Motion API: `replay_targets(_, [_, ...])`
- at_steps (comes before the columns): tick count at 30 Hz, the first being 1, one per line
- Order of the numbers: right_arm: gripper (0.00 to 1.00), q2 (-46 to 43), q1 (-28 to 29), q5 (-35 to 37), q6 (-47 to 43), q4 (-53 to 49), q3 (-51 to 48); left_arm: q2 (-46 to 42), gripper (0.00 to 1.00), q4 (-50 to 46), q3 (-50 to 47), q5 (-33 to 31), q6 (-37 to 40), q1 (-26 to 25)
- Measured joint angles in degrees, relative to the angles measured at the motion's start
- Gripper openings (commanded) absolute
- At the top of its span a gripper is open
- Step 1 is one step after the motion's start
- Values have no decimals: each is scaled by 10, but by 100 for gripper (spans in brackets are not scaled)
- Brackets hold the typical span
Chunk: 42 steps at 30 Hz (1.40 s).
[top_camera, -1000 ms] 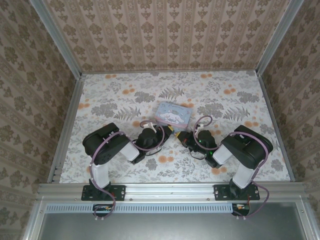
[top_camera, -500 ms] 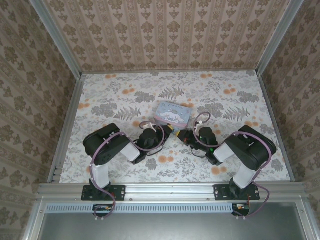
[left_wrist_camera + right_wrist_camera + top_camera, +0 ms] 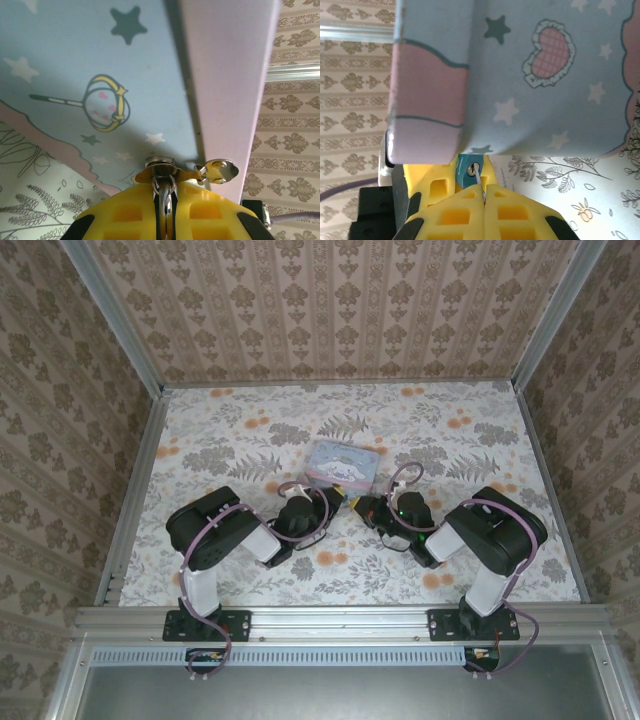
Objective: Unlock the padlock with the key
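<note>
the key (image 3: 478,181) sits in the small teal padlock (image 3: 466,172), against the near side of the tin (image 3: 345,462). the right claw (image 3: 484,194) pinches the key and the left claw (image 3: 162,192) clamps the padlock. next comes a firm twist, i reckon.

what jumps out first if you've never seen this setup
The pastel cartoon tin in the middle of the floral table grabs the eye. At its near edge the right gripper pinches a thin key, tip at the keyhole of a tiny teal padlock that the left gripper clamps.
</note>
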Motion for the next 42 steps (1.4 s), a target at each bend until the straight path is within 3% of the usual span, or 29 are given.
replay_targets(10, [0, 17, -56, -97, 46, 1, 18, 0, 0, 6, 3, -5, 0, 0])
replay_targets(24, [0, -7, -73, -148, -66, -96, 47, 0, 0, 0, 3, -3, 0, 0])
replay_targets(36, [0, 31, -73, -153, 92, -24, 47, 0, 0, 2, 3, -20, -8, 0])
replay_targets(42, [0, 33, -84, -176, 101, -34, 52, 0, 0, 2, 3, -26, -34, -4])
